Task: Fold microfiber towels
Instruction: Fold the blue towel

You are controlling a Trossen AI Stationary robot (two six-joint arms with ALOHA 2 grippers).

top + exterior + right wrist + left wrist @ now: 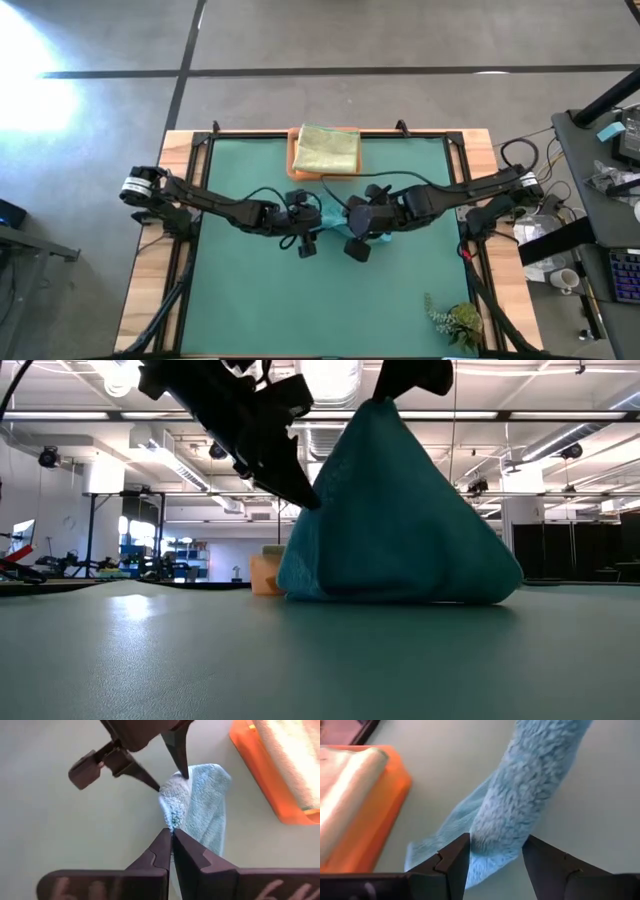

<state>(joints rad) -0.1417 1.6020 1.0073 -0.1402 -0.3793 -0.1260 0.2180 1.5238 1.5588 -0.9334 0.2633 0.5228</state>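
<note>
A teal microfiber towel (400, 520) stands as a tent in the middle of the green mat (250, 300), its top held up and its lower hem (400, 596) resting on the mat. My right gripper (171, 832) is shut on the top. My left gripper (495, 855) is open and comes in slanting down from the table's left. Its fingers stand on either side of the towel's hanging side edge (495, 840), about halfway up. Another towel lies at the far edge, a pale yellow-green one (327, 150) on an orange tray (375, 820). My right gripper pinches a bunched point of the teal towel (173, 820) between its two fingers, coming slanting down from above. The towel hangs below the fingers and spreads out, with its lower hem on the mat. My left gripper: I cannot tell whether its fingers (184, 767) touch the towel.
The pale towel sits on a small orange tray (292, 140) at the middle of the far edge. A small sprig of greenery (455, 322) lies at the near right corner. Bare mat lies toward the near edge.
</note>
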